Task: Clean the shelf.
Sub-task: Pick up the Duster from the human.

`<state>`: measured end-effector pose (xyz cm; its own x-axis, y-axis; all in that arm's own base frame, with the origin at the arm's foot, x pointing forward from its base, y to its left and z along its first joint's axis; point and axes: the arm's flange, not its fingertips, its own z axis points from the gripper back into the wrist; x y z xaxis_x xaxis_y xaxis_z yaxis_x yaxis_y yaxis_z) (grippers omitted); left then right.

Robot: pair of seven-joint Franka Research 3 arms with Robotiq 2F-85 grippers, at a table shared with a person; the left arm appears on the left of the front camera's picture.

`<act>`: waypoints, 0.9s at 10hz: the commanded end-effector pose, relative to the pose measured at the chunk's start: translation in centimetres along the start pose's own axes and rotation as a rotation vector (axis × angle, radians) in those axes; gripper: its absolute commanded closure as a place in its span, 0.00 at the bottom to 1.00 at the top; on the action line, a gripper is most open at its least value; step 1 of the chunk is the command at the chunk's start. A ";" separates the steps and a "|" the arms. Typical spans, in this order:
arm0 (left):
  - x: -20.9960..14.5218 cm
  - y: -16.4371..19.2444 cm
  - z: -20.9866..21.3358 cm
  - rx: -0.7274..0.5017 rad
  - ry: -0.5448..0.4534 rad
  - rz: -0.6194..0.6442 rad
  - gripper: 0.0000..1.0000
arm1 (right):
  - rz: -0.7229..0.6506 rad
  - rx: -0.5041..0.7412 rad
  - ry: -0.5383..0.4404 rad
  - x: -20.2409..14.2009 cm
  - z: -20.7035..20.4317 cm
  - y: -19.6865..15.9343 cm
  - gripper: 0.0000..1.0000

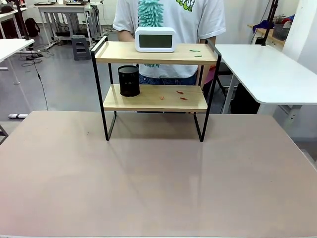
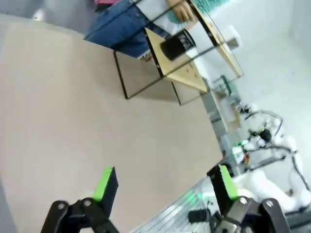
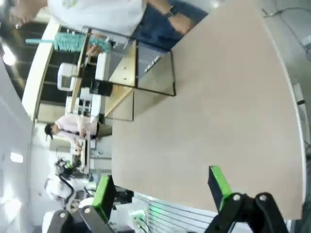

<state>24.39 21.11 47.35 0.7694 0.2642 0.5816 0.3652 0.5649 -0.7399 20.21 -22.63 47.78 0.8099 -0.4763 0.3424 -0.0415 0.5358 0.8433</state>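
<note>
Standing upright on the far part of the beige bench (image 1: 148, 183), close to the person's side and about midway across, the shelf (image 1: 148, 103) is presenting two light wooden boards in a thin black frame. Item, top board: a white digital clock (image 1: 155, 39) is sitting near the middle, and a few green scraps (image 1: 195, 50) are lying toward the robot's right end. Item, lower board: a black mesh cup (image 1: 129, 81) is standing at the robot's left end, and several small red scraps (image 1: 180, 92) are lying scattered right of centre, apart from the cup. Item, behind the shelf: a person (image 1: 198, 20) in a white T-shirt is standing at the far edge, with a teal fluffy duster (image 1: 150, 12) showing in front of the chest. Item, left gripper (image 2: 164, 182): it is hanging over bare bench well short of the shelf, green pads spread wide, nothing between them. Item, right gripper (image 3: 161, 187): it is likewise hovering above the bench away from the shelf, jaws parted fully and gripping nothing.
</note>
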 end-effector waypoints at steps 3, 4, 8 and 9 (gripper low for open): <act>1.2 -4.1 -1.5 0.000 0.061 -0.105 0.00 | 0.125 0.000 0.046 -0.2 -1.1 6.0 0.00; 1.2 -4.1 -1.5 0.000 0.061 -0.105 0.00 | 0.125 0.000 0.046 -0.2 -1.1 6.0 0.00; 1.2 -4.1 -1.5 0.000 0.061 -0.105 0.00 | 0.125 0.000 0.046 -0.2 -1.1 6.0 0.00; 1.2 -4.1 -1.5 0.000 0.061 -0.105 0.00 | 0.125 0.000 0.046 -0.2 -1.1 6.0 0.00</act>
<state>24.39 18.09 50.38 0.7712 0.1638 0.6152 0.4205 0.5945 -0.6854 20.47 -18.51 52.33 0.8326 -0.3835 0.3996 -0.1047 0.5994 0.7935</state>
